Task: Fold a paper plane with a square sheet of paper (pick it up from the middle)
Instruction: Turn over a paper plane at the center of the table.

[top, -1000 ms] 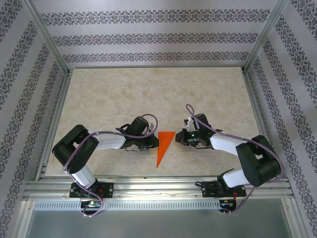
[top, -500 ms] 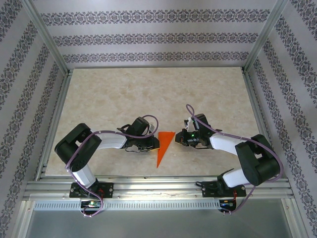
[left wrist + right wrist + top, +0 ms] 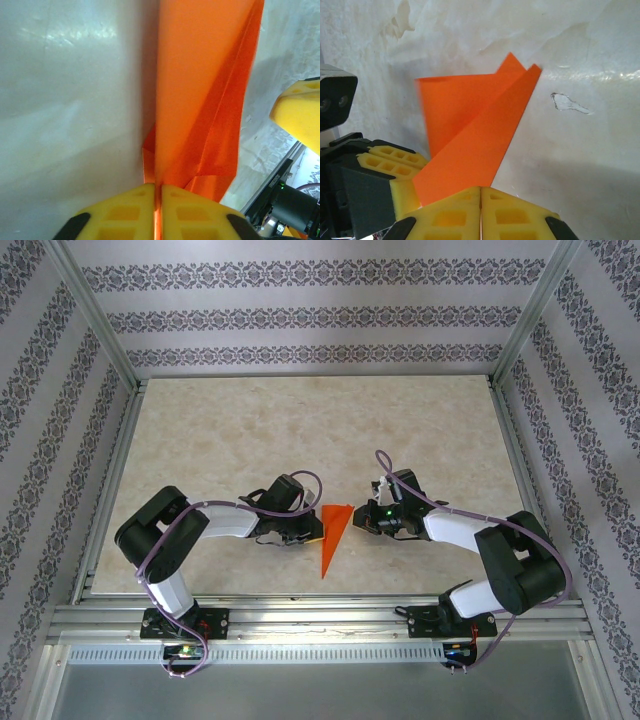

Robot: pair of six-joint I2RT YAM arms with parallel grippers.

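The paper plane [image 3: 335,533] is seen on the table [image 3: 250,430], between the two arms and a little nearer to the front edge than to the back. It is made of bright orange paper, plain and unmarked, folded into a narrow dart. In the top view its wide end is turned toward the back wall [image 3: 300,320] and its sharp tip toward the metal rail [image 3: 320,618] at the front. In the left wrist view a long crease is seen running along the body, and several folded layers are overlapped near the fingers. In the right wrist view one flap is raised from the table surface and a thin shadow is cast beneath it. The left gripper [image 3: 314,531] is closed, and the paper is pinched between its yellow fingers at the left side of the plane. The right gripper [image 3: 360,522] is closed too, with its fingertips empty, just short of the paper's right edge. Both grippers are kept low and close to each other, so little room is left between them. A wide stretch of table is found behind the plane up to the back wall, and more to the left and right, where the surface is bordered by the metal frame.
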